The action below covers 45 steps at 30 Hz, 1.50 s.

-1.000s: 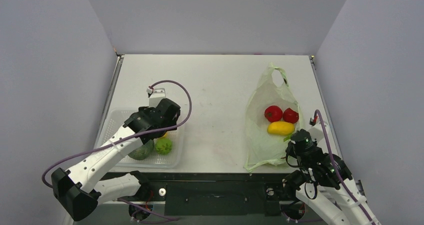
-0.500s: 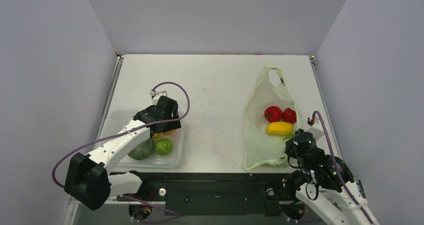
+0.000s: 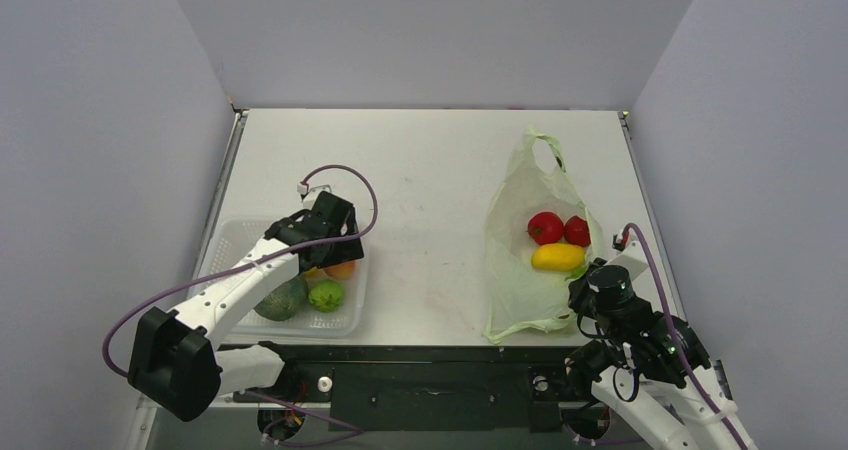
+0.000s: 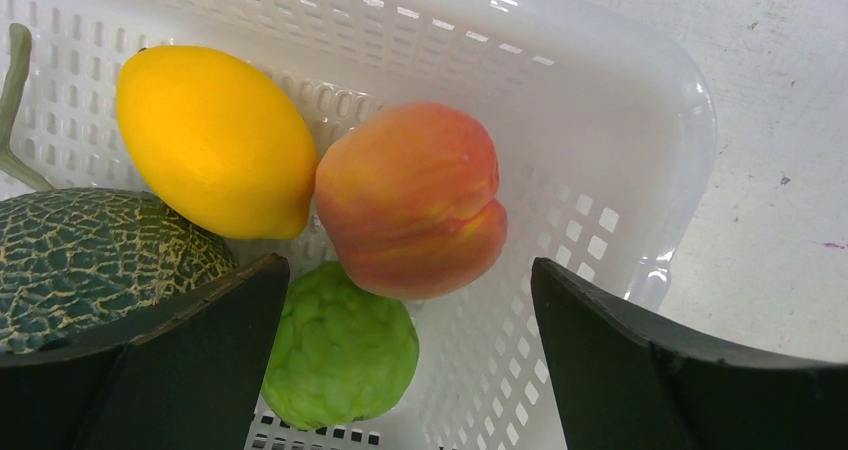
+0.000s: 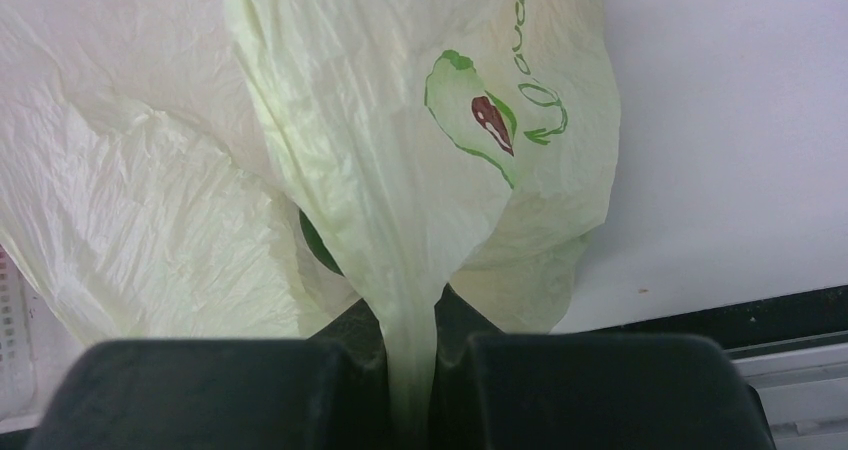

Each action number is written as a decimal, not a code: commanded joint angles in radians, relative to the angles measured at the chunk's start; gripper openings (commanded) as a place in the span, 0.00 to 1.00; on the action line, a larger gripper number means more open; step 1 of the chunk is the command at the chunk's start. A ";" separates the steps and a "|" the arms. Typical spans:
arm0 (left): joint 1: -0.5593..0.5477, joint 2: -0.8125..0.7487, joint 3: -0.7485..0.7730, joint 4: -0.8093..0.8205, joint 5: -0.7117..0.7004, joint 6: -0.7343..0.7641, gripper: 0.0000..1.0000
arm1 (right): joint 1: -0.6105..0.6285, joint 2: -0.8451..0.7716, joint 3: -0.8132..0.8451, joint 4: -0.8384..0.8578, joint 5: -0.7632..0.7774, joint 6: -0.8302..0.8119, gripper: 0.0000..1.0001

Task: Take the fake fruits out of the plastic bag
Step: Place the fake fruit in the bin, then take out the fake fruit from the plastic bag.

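The pale yellow-green plastic bag (image 3: pixel 520 250) lies open on the right of the table. Two red fruits (image 3: pixel 546 227) and a yellow fruit (image 3: pixel 558 257) show in its mouth. My right gripper (image 3: pixel 588 282) is shut on a bunched strip of the bag (image 5: pixel 410 350) at its near right edge. My left gripper (image 3: pixel 325 255) is open and empty above the white latticed basket (image 3: pixel 235 245). In the left wrist view a yellow lemon (image 4: pixel 210 140), a peach (image 4: pixel 410 200), a light green fruit (image 4: pixel 340 355) and a netted green melon (image 4: pixel 90 260) lie in the basket (image 4: pixel 600 100).
The basket sits at the table's near left. The bag's far handle loop (image 3: pixel 545 150) points toward the back. Grey walls close in the table on three sides. A black rail (image 3: pixel 430 370) runs along the near edge between the arm bases.
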 commanded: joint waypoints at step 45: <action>-0.685 0.609 0.828 0.615 0.166 0.188 0.49 | 0.020 0.119 0.039 -0.089 -0.075 -0.017 0.00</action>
